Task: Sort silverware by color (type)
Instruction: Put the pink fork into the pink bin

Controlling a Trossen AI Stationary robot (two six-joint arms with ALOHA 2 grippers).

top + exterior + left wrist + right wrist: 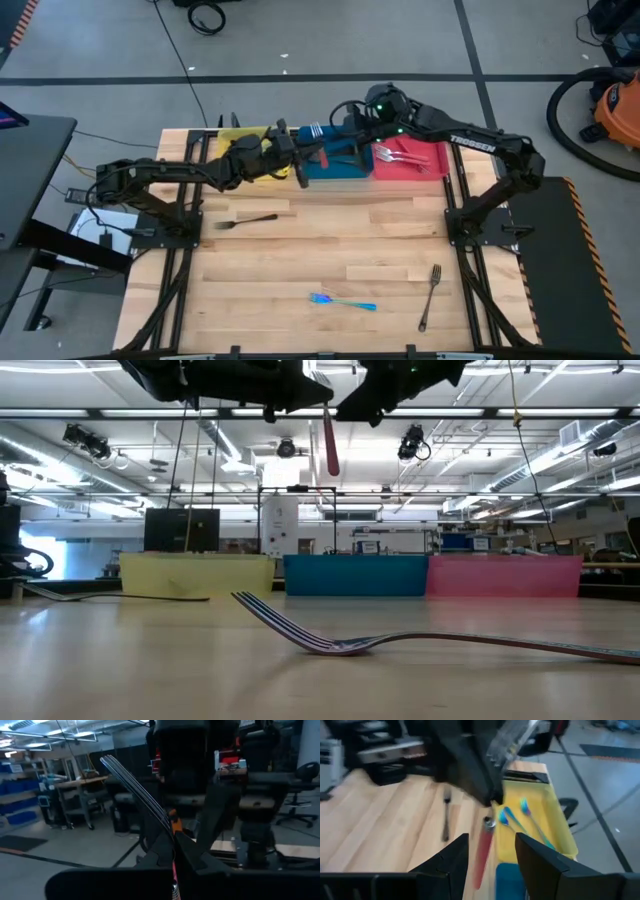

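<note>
High view: left gripper (297,158) is clenched on a red-handled fork (329,445), held in the air by the yellow tray (238,136) and blue tray (335,170). Right gripper (490,851) hangs just beside it, jaws spread, grasping nothing.
</note>
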